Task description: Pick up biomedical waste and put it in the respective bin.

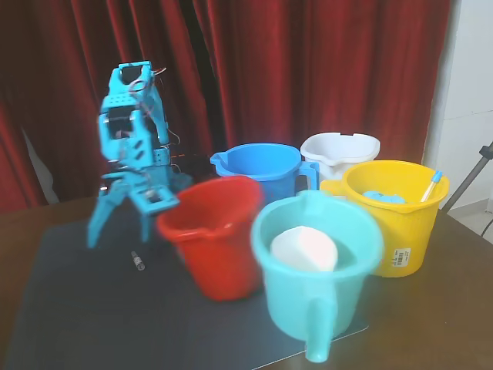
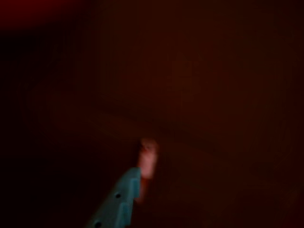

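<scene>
Gripper (image 1: 119, 227) fingers spread above a dark mat (image 1: 69, 308); red curtains (image 1: 308, 69) behind.

The blue arm (image 1: 132, 123) stands folded upright, its end effector (image 1: 119, 223) pointing down with both fingers spread wide apart, one fingertip (image 2: 124, 190) entering the dark wrist view from below.

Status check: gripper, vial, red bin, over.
Gripper open, fingers spread above the mat, empty. Vial lying on the mat just below, not gripped. Red bin right beside it in the fixed view, path clear.
</scene>
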Robot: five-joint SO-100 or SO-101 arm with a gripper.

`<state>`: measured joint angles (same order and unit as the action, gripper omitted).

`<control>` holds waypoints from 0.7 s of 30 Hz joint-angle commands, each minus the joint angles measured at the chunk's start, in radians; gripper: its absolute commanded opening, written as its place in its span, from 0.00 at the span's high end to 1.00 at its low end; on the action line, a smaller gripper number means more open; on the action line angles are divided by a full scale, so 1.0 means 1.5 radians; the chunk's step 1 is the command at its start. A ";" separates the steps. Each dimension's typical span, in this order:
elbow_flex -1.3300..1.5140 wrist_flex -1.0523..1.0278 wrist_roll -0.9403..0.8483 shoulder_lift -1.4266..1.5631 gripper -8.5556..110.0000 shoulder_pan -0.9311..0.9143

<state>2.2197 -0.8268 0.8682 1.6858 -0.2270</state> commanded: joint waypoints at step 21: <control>-0.009 -0.040 0.063 0.067 0.62 0.035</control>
<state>2.2350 -0.8713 0.9572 1.7196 -0.1871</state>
